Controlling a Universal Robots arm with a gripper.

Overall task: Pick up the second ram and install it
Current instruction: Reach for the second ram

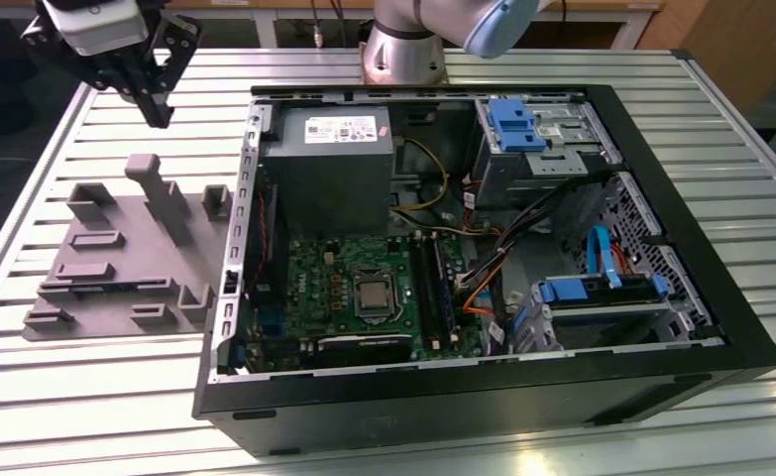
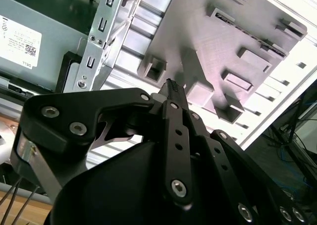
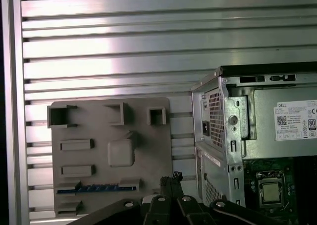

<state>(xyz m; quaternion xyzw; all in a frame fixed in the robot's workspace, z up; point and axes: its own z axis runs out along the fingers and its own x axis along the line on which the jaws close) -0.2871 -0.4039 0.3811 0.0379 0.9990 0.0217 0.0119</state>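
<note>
Second ram [image 3: 96, 188]: one stick, edge-up in one grey fixture [image 3: 148, 155]. One gripper [image 1: 161, 119] hangs above, fingers pinched together, empty.

The ribbed silver aluminium table [image 1: 123, 397] is patterned with parallel bright slats and dark grooves. The flat matte plastic fixture plate [image 1: 137, 283] is one even grey. The second ram [image 3: 96, 188], a thin strip lying in that plate, is dark blue-green. The boxy black metal computer case [image 1: 494, 397] frames a green circuit board [image 1: 311, 263] speckled with black parts. The grey metal power supply box [image 1: 321, 174] carries a white label. The plastic drive brackets [image 1: 513, 124] are bright blue. The thin cables [image 1: 481, 288] are orange, yellow and blue. The gripper [image 1: 161, 119] is black below a pale grey-white body.
</note>
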